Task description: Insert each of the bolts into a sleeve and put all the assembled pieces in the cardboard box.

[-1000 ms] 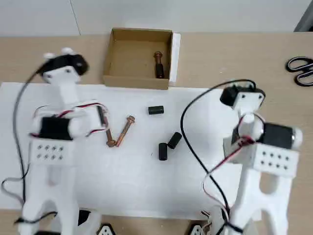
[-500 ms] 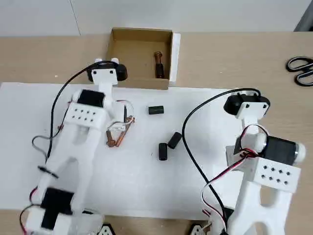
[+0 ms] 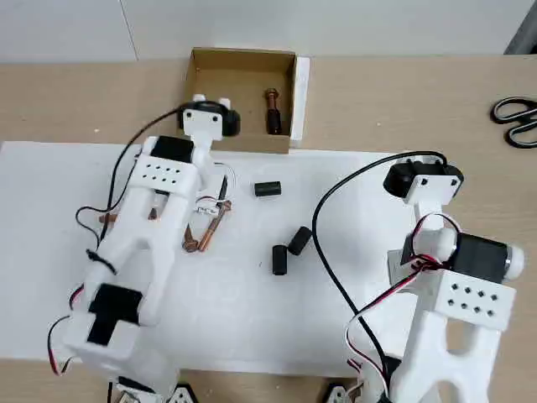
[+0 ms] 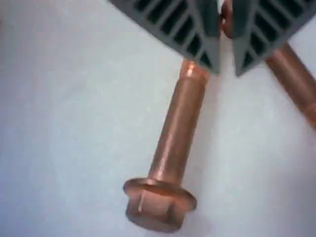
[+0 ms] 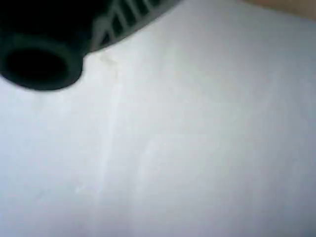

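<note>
Bolts and sleeves: the count on the table

Four copper bolts show from the high view. Three lie loose on the white sheet: the first bolt and the second bolt, whose ends meet in a narrow V just beside the left arm, and another partly hidden under that arm. The fourth bolt lies inside the cardboard box with one end seated in a dark boxed sleeve, so one assembled piece is in the box.

Three loose black sleeves lie on the sheet between the two arms. The lone sleeve is nearest the box. Farther from the box are the slanted sleeve and the straight sleeve, just beside each other. One pair of scissors rests on the bare wooden table, well apart from everything else.

The left gripper hangs low over two of the loose bolts. Its jaws are drawn nearly together, with only a thin slit between the tips and copper showing through it. One bolt runs from the tips to a flanged hex head; the other slants off beside it.

The right gripper is close over the sheet with a near sleeve, bore open to the camera, just beside it. Whether this gripper is open or closed cannot be told, nor whether that sleeve is one of the three.
</note>
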Controlling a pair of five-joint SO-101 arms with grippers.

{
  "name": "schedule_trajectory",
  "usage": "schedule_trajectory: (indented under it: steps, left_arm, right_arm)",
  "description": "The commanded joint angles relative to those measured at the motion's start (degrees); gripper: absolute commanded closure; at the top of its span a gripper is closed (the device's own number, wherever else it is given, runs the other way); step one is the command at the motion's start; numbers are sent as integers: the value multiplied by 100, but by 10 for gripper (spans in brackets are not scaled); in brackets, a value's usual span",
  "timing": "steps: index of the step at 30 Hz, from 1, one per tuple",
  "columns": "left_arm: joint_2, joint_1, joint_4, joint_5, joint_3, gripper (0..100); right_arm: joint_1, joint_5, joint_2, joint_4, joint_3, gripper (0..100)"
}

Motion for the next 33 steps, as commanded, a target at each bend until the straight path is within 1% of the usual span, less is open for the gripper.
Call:
schedule_trajectory:
  steps: [1,4,7,9,17,24,28,33]
  left_arm:
    - [211,62,-149,-105,-242,992]
    - [334,158,-229,-176,-242,985]
    - [360,308,-334,-193,-242,934]
    - [360,360,-422,-193,-242,918]
    - [387,334,-545,-229,-242,915]
    - [905,325,-818,-387,-251,915]
    - [949,176,-853,-396,-426,914]
    - [1002,105,-862,-580,-541,916]
  right_arm:
    - [48,79,-119,-92,-18,995]
    - [48,79,-119,-101,-18,995]
    - [48,79,-119,-101,-18,995]
    - [48,79,-119,-101,-18,995]
    - [48,79,-119,-101,-18,995]
    - [48,79,-119,-101,-18,995]
    - [48,79,-119,-101,-18,995]
    - [48,79,-119,-101,-18,995]
